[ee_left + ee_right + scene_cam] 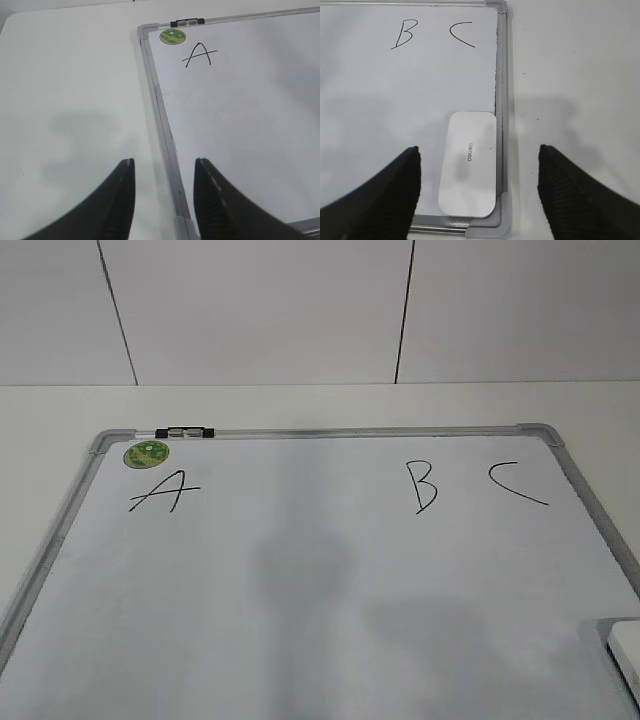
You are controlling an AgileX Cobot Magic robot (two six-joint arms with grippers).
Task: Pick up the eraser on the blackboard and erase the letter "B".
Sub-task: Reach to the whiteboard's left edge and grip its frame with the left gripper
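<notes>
Because the white rounded plastic eraser (pixel 468 164) lies flat in the white grey-framed blackboard's (pixel 503 100) corner, the right gripper (pixel 479 192) hovers above it, jaws wide apart.

A pale off-white bench (pixel 300 405) is seen running back to a wall (pixel 260 310) of light grey panels, divided by two thin dark vertical seams. Soft, diffuse shadows are cast on the bench surface under even lighting.
</notes>
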